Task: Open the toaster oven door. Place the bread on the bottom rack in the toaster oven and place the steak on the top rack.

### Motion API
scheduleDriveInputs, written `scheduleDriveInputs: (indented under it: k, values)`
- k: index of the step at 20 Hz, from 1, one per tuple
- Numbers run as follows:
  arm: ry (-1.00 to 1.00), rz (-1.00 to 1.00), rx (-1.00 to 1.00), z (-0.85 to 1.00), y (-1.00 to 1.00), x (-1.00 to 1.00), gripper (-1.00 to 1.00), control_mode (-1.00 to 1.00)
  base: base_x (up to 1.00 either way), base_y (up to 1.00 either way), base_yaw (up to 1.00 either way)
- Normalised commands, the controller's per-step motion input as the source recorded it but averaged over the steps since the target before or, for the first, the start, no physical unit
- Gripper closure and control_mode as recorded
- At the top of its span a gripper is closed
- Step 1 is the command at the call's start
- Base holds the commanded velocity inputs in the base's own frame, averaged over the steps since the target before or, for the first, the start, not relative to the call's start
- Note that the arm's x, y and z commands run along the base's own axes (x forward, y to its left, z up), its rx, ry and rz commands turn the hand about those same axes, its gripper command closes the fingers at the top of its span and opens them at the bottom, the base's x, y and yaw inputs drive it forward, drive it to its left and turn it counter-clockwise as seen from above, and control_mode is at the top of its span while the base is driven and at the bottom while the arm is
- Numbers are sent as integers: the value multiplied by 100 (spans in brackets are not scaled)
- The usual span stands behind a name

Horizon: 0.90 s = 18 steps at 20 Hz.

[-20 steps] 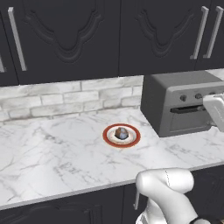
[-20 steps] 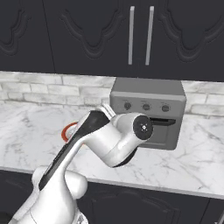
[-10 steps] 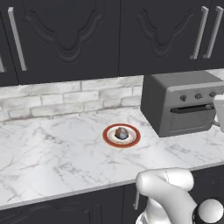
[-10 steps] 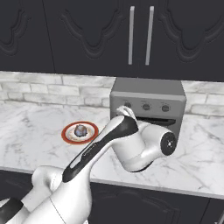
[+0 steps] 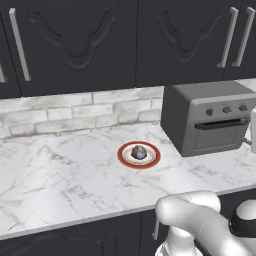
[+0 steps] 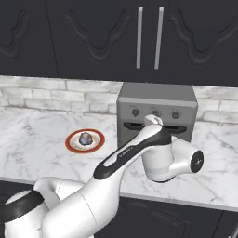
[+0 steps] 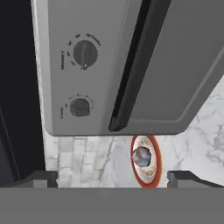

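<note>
Dark cabinet doors (image 5: 75, 45) with long pale bar handles are seen along the top of both base views, above a pale brick backsplash (image 5: 60, 115). Beneath them a white marbled bench (image 5: 60, 175) is spread wide, with much bare surface at nine o'clock of the plate and toward the front edge. The toaster oven (image 5: 207, 117) is set at the back of the bench near the backsplash, at about three o'clock from the plate and apart from it; the toaster oven door (image 5: 220, 136) is shut, its dark bar handle (image 5: 221, 123) lying just under the row of knobs (image 5: 226, 110). In the right base view the lower front of the oven is masked by the white arm (image 6: 139, 153), which is reached up before it. A red-rimmed plate (image 5: 139, 154) is laid on open bench, and the bread (image 5: 139, 151) is seen as a small round lump upon it. The steak cannot be made out with certainty. In the hand view the claw (image 7: 112, 177) is spread wide with nothing between its tips, close to the oven front, the plate showing beyond at six o'clock.
</note>
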Motion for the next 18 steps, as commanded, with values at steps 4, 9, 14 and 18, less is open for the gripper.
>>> scheduleDriveInputs:
  k: [4,9,14,18]
  values:
    - [12,-17,12,-27,-30,43,-100,-100,0,0,0]
    - [10,-16,0,-29,-13,36,-100,-100,0,0,0]
    - [4,-5,4,-28,-7,21,-100,-100,0,0,0]
    - [0,-1,5,-19,-8,23,-100,-100,0,0,0]
